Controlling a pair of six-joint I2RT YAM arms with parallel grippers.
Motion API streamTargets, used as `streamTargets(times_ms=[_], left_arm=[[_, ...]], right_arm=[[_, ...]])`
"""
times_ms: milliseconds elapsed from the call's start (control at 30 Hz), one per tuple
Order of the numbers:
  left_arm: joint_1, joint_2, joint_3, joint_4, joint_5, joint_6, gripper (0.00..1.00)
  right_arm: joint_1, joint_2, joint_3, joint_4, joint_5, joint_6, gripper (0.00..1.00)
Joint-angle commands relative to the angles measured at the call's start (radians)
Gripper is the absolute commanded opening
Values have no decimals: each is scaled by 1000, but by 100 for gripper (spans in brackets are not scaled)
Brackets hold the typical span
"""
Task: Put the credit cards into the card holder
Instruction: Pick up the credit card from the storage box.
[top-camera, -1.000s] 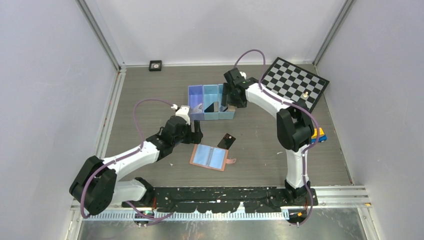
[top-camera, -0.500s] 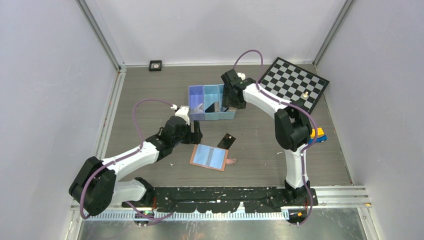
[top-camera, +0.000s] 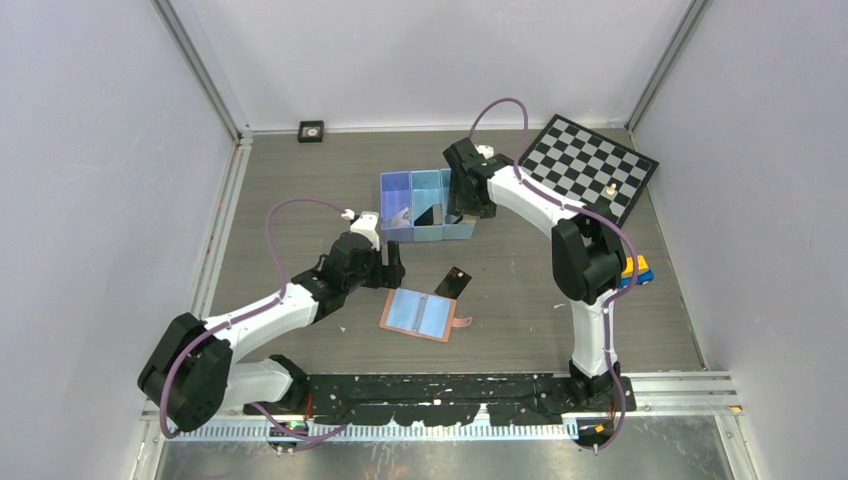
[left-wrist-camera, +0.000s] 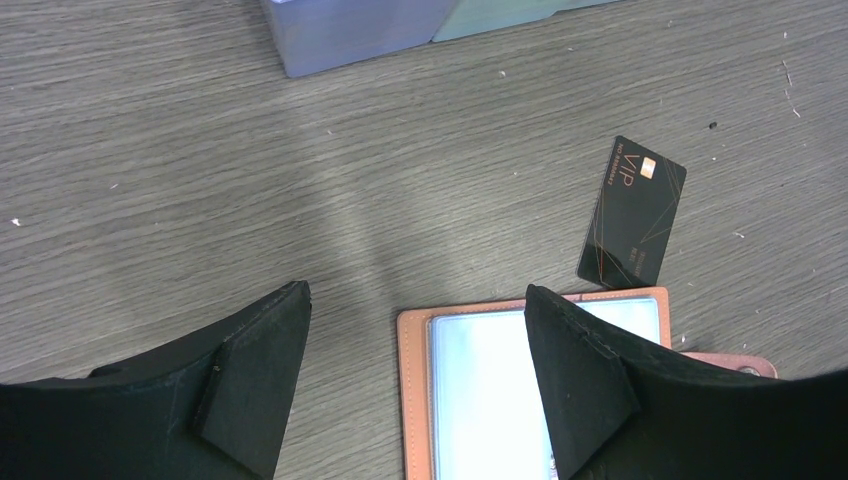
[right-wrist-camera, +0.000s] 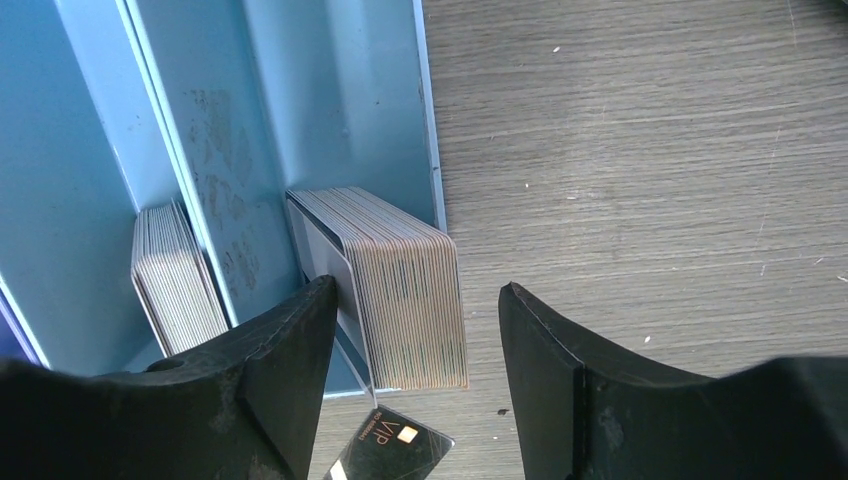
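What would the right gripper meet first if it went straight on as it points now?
Most likely the card stack standing in the blue bin's end compartment, between the right gripper's open fingers. A black card shows nearer the lower edge; depth is unclear, so it could touch first.

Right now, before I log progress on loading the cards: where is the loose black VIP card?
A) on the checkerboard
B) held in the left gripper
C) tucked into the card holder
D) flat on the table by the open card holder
D: the black VIP card lies flat on the table by a corner of the open card holder, while the left gripper is open and empty.
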Motion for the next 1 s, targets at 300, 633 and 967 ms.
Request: streamTargets(times_ms=[300, 633, 967], left_arm=[[5, 9, 8, 16, 20, 2, 81], [6, 10, 9, 15, 18, 2, 81], [5, 15, 10, 15, 23, 2, 81]], right_arm=[[-6, -95, 51, -64, 70, -16, 61], [-6, -88, 49, -65, 52, -17, 40], [-6, -107, 52, -66, 59, -22, 29]])
